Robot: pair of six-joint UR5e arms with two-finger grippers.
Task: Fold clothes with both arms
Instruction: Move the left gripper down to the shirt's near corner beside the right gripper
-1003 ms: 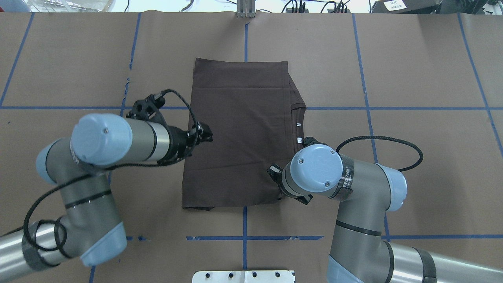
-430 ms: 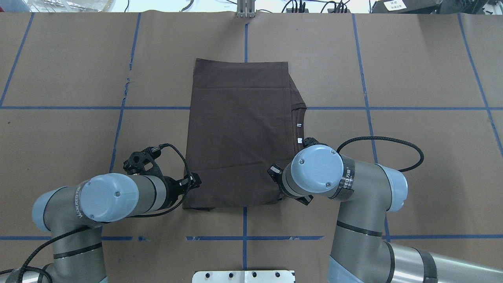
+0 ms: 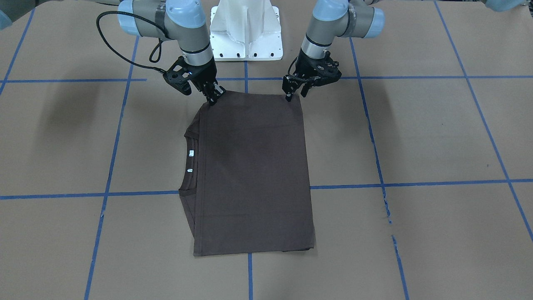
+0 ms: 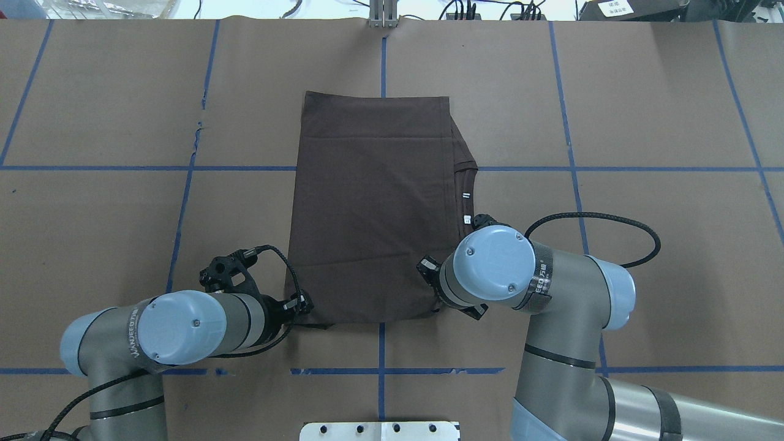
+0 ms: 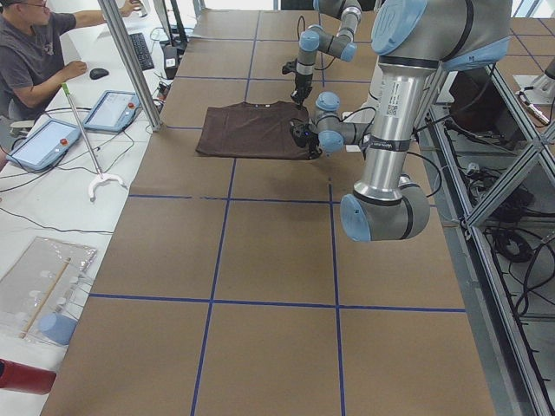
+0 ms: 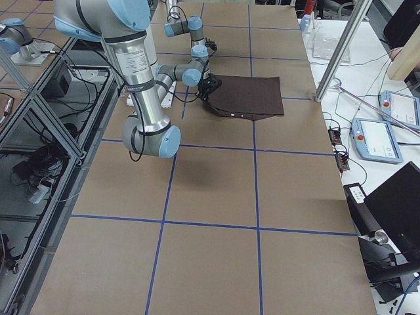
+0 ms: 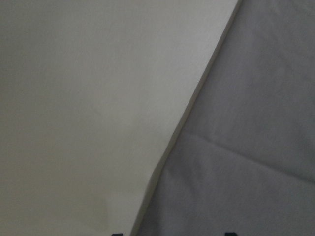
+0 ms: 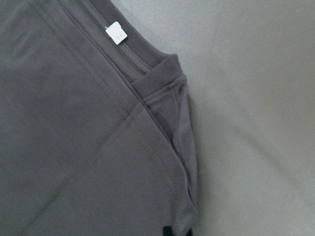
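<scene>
So the shirt [image 4: 373, 208] is lying flat on the table [image 4: 643, 110], folded into a neat-ish rectangle. The collar [image 3: 188, 164] pokes out on my right side with a white label [image 3: 191, 152] showing. Both my pincers are down at the edge nearest my base. Right pincer [image 3: 213, 99] is pinched tight on that corner of the shirt, cloth bunched up at the tips. Left pincer [image 3: 295, 96] sits at the other near corner, fingers spread apart, with the shirt's side edge running between them.
</scene>
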